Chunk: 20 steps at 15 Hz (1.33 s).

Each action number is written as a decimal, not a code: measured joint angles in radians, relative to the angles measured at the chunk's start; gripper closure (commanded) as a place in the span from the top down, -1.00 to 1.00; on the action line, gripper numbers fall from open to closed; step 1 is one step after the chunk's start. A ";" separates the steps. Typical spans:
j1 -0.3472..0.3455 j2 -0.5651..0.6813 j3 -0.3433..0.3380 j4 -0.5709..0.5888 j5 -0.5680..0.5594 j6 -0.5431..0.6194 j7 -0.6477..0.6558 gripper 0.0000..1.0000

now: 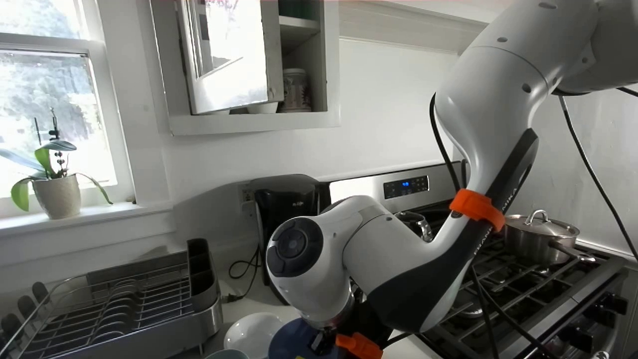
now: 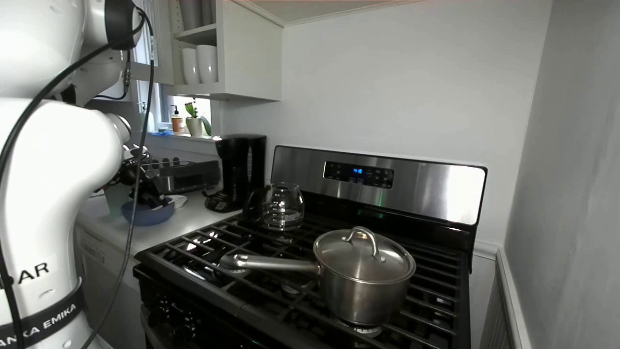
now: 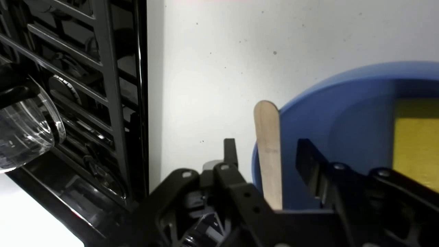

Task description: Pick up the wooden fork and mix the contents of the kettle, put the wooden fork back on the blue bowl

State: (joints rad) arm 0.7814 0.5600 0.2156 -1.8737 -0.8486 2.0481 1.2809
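In the wrist view, the gripper (image 3: pixel 269 156) is showing along the bottom of the frame. Its jaws are standing apart, spread clearly wider than the wooden fork (image 3: pixel 268 137), which is appearing between them with a gap on each side; they are holding nothing. The wooden fork is lying across the left edge of the blue bowl (image 3: pixel 356 116), its rounded end poking past the rim toward the top and its lower part hiding behind the gripper. Something yellow (image 3: pixel 416 147) is resting in the bowl at the right edge. The glass kettle (image 3: pixel 27 133) is standing at the left edge, on the black stove grate (image 3: pixel 111 85).

In an exterior view, the white arm (image 1: pixel 398 259) is filling much of the right half, and the gripper is hanging at the bottom centre over the blue bowl. A white dish (image 1: pixel 251 333) is sitting just left of the bowl.

In an exterior view, the gripper is pointing down at the left, its tips overlapping the bowl's mouth; whether they are touching it, I cannot tell. The glass kettle is standing near the centre, and a lidded steel saucepan (image 2: pixel 363 291) is standing lower right of it.
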 measured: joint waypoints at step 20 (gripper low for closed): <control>0.004 0.005 -0.005 0.026 -0.001 -0.017 0.009 -0.99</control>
State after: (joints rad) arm 0.7853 0.5653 0.2108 -1.8477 -0.8494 2.0314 1.2898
